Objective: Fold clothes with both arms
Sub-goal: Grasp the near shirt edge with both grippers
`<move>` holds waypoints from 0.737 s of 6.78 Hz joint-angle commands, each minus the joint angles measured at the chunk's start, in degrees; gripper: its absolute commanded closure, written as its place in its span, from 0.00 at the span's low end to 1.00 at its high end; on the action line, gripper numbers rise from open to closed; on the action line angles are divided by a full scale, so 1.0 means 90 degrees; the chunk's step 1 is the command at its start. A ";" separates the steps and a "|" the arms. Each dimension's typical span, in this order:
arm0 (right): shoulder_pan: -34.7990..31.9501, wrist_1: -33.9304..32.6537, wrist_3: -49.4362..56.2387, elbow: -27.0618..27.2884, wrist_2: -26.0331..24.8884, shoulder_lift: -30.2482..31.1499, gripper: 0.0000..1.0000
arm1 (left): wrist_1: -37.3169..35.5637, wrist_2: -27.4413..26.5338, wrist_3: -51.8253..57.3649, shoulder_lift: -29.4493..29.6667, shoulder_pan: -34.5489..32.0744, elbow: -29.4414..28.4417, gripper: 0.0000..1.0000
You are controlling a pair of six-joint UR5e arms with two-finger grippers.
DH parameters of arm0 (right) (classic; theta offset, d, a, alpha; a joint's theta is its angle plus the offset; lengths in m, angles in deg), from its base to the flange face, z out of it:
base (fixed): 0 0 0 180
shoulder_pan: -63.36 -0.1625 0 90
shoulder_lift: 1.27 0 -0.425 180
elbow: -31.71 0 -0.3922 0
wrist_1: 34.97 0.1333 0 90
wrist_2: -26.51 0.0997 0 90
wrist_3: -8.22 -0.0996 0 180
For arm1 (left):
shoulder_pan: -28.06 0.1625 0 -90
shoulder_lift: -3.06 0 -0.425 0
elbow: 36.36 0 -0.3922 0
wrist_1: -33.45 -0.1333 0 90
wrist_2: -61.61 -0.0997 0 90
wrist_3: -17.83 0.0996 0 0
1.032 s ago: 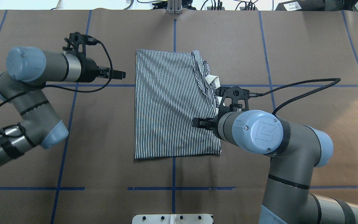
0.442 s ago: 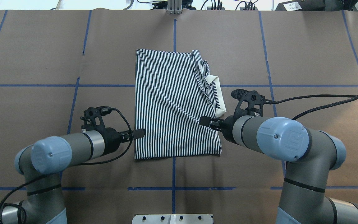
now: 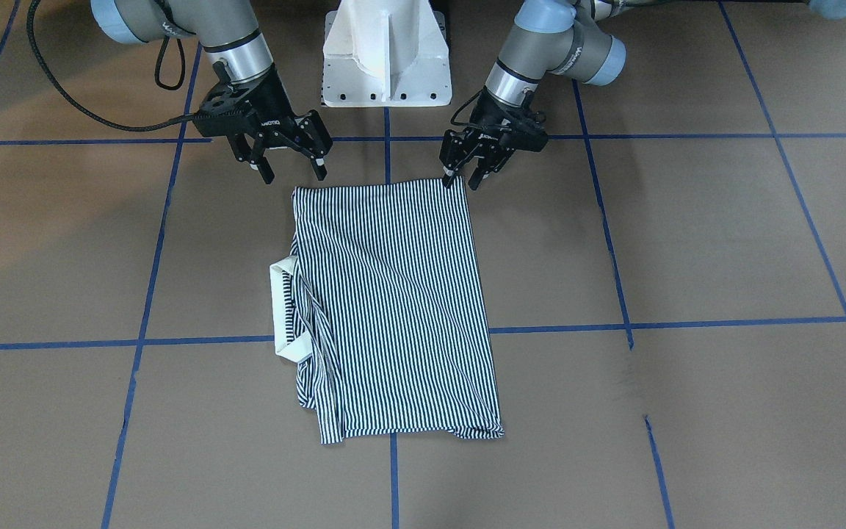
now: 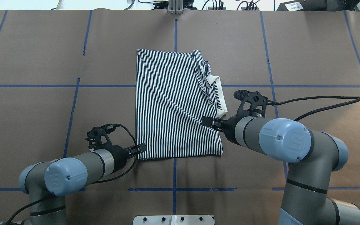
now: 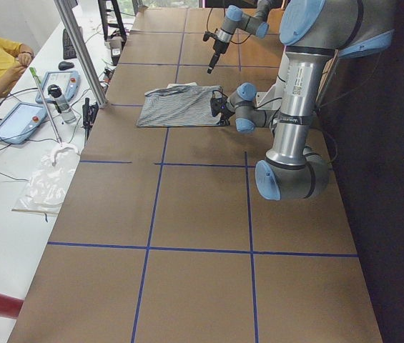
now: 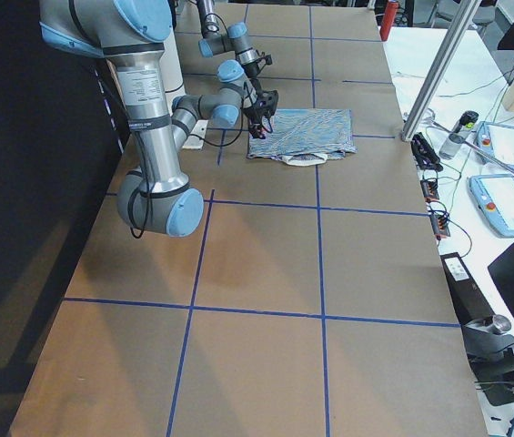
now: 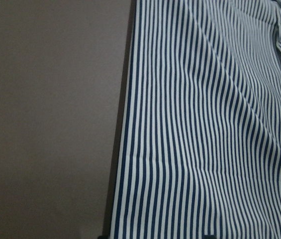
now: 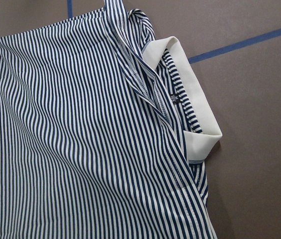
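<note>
You had left pincer [image 3: 463, 178] apart at near left corner of striped navy-and-white polo shirt [image 3: 393, 294], right pincer [image 3: 293, 175] apart too; you likely needed both near corners pinched level.

Soft cloth shirt [image 4: 173, 109] (lightly wrinkled) on a matt paper tabletop [image 4: 308, 47].

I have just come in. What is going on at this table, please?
The robot's left arm and right arm are folding a striped polo shirt, which lies on the brown table already folded to a narrow rectangle, its white collar sticking out at one side. Both grippers are at the edge nearest the robot, fingers open: the left gripper at one corner, the right gripper just above the other. Neither holds the cloth yet.
</note>
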 commanded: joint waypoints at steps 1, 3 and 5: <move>0.0000 -0.0003 -0.0051 -0.0022 -0.0022 0.0037 0.00 | -0.0054 -0.0017 -0.0145 0.0026 0.0115 -0.0043 0.38; 0.0000 -0.0003 -0.0051 -0.0032 -0.0022 0.0047 0.00 | -0.0054 -0.0017 -0.0146 0.0056 0.0154 -0.0073 0.41; 0.0000 -0.0012 -0.0061 -0.0032 -0.0022 0.0047 0.00 | -0.0054 -0.0017 -0.0146 0.0056 0.0155 -0.0082 0.43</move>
